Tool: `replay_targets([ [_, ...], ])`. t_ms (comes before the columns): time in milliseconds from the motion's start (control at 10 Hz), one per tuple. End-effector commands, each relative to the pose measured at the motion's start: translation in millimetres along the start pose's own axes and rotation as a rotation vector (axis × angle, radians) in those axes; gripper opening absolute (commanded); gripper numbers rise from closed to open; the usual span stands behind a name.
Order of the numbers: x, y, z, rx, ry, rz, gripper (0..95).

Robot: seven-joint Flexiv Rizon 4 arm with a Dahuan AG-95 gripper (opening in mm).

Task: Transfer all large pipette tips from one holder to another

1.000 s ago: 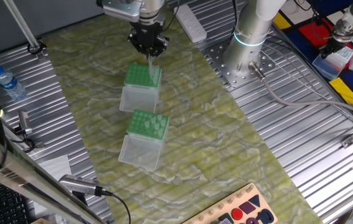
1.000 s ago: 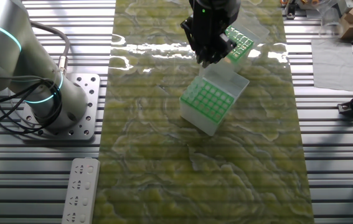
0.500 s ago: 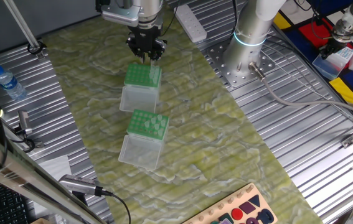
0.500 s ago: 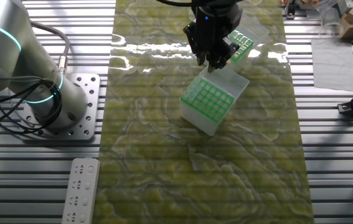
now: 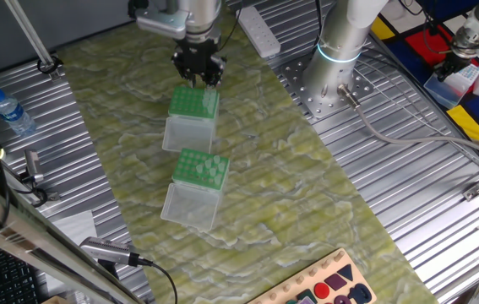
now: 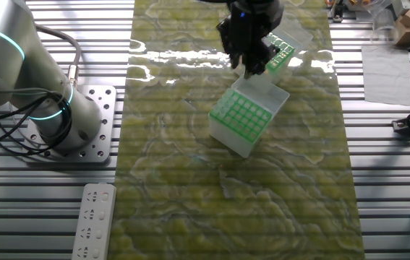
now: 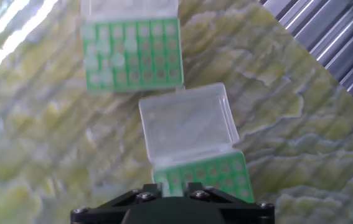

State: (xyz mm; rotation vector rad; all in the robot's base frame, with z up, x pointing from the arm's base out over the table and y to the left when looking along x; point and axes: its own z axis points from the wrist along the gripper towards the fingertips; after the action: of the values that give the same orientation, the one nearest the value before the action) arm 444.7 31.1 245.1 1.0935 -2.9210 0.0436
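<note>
your hand point(image 5: 197, 78) hangs above the far box point(image 5: 191, 119), the one nearer the arm's base point(image 5: 338, 59), with its tips at the box's 12 o'clock edge in one fixed view. in the other fixed view the hand point(image 6: 250, 66) sits over the gap between the two boxes, above the near one's open clear lid point(image 6: 264, 90). you cannot tell whether the fingers are spread, pressed together or pinching anything; they are dark and small in both fixed views, and the hand view shows only the black body at 6 o'clock.

the pipette tips point(image 7: 104, 57) show as pale whitish dots in the left columns of the upper green rack point(image 7: 132, 55) in the hand view; the other box point(image 5: 197, 187) in the fixed view has the same pale spots on its right side. the rack nearest the camera point(image 7: 203, 176) looks to have pale tips at its left side too, though the blur leaves that unsure.

this reads as travel between racks, whether a tip is held or not. next, line the hand straight over one hole and come down plumb, so the clear lid is not clipped.
</note>
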Motion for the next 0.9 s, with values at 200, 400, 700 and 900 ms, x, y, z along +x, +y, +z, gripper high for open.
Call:
replay_targets([
  [200, -68.0, 36.8, 0.6, -0.039, -0.016, 0.271, 0.0],
  [400, -94.6, 57.2, 8.6, -0.056, -0.020, 0.394, 0.0],
  [700, -118.3, 82.3, 16.6, -0.063, -0.027, 0.506, 0.0],
  [900, -126.7, 94.2, 21.5, -0.065, -0.019, 0.538, 0.0],
])
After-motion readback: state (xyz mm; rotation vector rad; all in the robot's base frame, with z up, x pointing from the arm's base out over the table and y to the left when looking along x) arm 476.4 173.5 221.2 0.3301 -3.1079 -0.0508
